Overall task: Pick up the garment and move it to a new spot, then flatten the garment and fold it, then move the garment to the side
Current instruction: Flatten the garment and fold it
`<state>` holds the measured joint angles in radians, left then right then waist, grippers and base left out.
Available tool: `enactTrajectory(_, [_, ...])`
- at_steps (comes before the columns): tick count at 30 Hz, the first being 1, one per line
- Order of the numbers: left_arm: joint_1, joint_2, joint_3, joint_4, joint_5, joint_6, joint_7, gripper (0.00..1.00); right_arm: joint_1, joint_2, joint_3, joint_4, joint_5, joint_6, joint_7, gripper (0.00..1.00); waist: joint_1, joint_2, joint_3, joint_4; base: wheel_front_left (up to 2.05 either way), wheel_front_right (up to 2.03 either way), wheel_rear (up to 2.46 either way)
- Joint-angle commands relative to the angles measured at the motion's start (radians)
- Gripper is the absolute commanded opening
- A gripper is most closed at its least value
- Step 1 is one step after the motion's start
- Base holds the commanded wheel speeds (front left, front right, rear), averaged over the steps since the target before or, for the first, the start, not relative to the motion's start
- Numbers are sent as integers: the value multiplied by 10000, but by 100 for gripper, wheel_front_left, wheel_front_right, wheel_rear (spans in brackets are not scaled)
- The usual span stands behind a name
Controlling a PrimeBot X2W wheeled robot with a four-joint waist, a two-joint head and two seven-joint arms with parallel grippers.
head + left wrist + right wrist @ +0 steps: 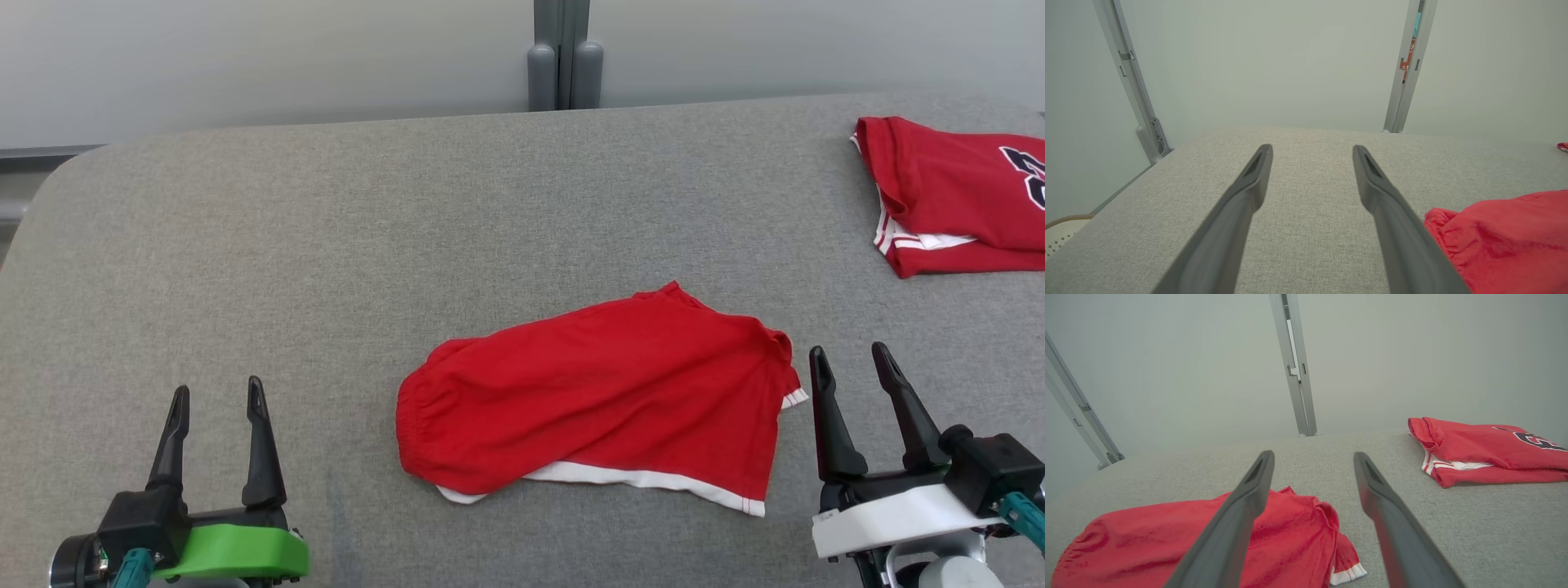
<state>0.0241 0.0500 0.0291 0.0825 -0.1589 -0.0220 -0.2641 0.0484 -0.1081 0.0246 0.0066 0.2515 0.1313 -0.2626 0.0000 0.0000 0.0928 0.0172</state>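
The garment (pixel 600 396) is a pair of red shorts with white trim, lying loosely folded on the grey table's middle front. It also shows at the right edge of the left wrist view (pixel 1506 241) and at the lower left of the right wrist view (pixel 1200 539). My right gripper (pixel 853 367) stands open just right of the shorts' white-trimmed leg corner, holding nothing; its fingers (pixel 1249 498) spread wide. My left gripper (pixel 218 400) is open at the front left, well apart from the waistband, with bare table between its fingers (pixel 1372 179).
A folded red jersey (pixel 955 192) with white trim and dark lettering lies at the table's far right; the right wrist view has it too (pixel 1482 449). The grey padded table (pixel 326 245) ends at a pale wall with a metal post (pixel 563 57). A pale basket rim (pixel 1061 228) sits below the left edge.
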Motion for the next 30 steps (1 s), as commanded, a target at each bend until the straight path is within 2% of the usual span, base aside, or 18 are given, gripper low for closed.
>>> enactTrajectory(1, [124, 15, 15, 36, 108, -42, 6, 100, 145, 35, 2, -7, -64, -12, -23, 100, 0, 0, -20, -9, 0, 0, 0])
enactTrajectory(5, [204, 15, -45, 199, 178, -134, 6, 100, 247, 141, 66, 230, -51, -12, -24, 100, 0, 0, -57, -30, 0, 0, 0])
enactTrajectory(10, [236, 18, -308, 859, 448, -549, 6, 100, 185, 38, 148, 1044, 96, -12, -24, 100, 0, 0, -55, -25, 0, 0, 0])
enactTrajectory(17, [265, 332, -1463, 2115, 916, -1006, 6, 100, 311, 69, 503, 2219, 342, -12, -25, 100, 0, 0, 183, -87, 0, 0, 0])
enactTrajectory(30, [-1092, 889, -3316, 3750, 397, -1086, 6, 100, -189, -99, 2076, 3711, 753, -13, -25, 100, 0, 0, 715, -544, 0, 0, 0])
